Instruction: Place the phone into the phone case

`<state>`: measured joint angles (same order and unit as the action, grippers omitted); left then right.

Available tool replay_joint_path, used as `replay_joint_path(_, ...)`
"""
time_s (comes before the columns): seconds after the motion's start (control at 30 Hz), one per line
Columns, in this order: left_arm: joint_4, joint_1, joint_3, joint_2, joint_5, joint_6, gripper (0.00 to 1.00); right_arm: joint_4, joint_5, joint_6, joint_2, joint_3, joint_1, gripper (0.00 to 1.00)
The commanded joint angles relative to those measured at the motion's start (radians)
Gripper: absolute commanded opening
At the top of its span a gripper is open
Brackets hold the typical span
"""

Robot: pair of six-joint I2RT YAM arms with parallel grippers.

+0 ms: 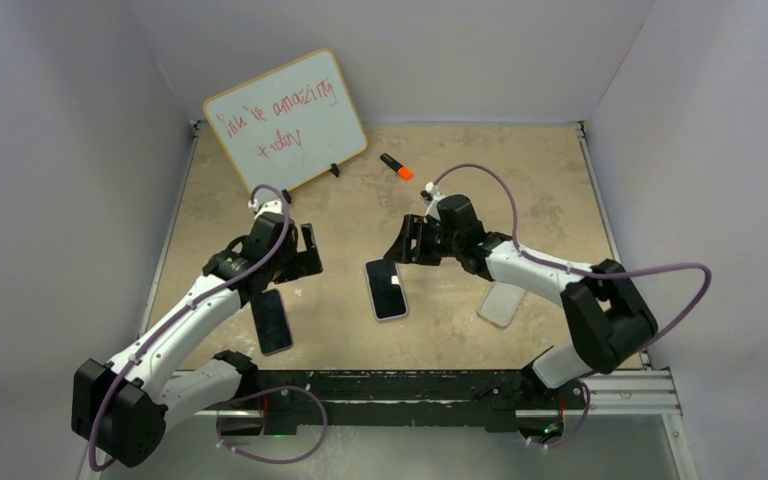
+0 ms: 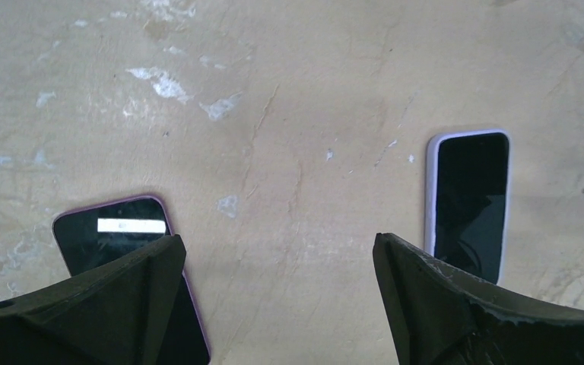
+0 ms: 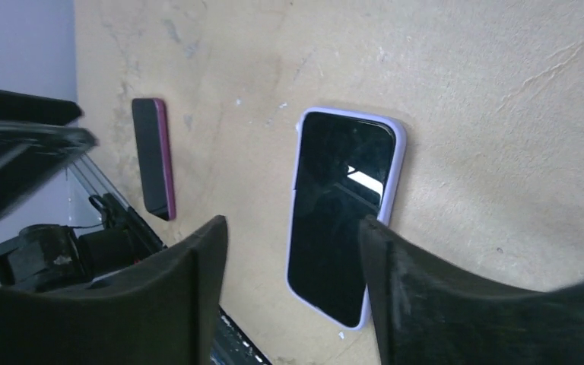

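Observation:
A black-screened phone inside a lavender case (image 1: pixel 386 288) lies flat, screen up, at the table's middle. It also shows in the left wrist view (image 2: pixel 468 201) and the right wrist view (image 3: pixel 342 205). A second dark phone with a magenta-purple rim (image 1: pixel 271 320) lies to its left, and shows in both wrist views (image 2: pixel 110 232) (image 3: pixel 154 156). A pale translucent case (image 1: pixel 501 303) lies flat to the right. My left gripper (image 1: pixel 305 252) (image 2: pixel 277 258) is open and empty above the bare table between the two phones. My right gripper (image 1: pixel 403 243) (image 3: pixel 293 228) is open and empty just above the lavender-cased phone's far end.
A small whiteboard (image 1: pixel 285 122) with red writing stands at the back left. An orange-and-black marker (image 1: pixel 396 166) lies at the back middle. Grey walls close in three sides. A black rail (image 1: pixel 410 385) runs along the near edge.

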<state>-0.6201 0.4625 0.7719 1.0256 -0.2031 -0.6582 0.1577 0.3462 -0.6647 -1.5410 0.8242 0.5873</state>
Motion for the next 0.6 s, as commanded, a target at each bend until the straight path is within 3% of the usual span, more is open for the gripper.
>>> replay_joint_path(0.0,0.033,-0.007,-0.034,-0.006,0.016,-0.036,1.00,-0.119,-0.079,-0.042,0.087,0.006,-0.001,0.73)
replay_joint_path(0.17,0.092,-0.007,-0.023,0.001,0.121,0.046,1.00,-0.282,-0.294,-0.126,0.186,0.010,-0.003,0.99)
replay_joint_path(0.33,0.104,-0.007,0.002,0.019,0.129,0.079,1.00,-0.597,-0.612,-0.311,0.202,0.089,-0.006,0.99)
replay_joint_path(0.57,0.108,-0.007,0.075,0.046,0.232,0.187,0.99,-0.884,-0.802,-0.484,0.105,0.155,-0.054,0.97)
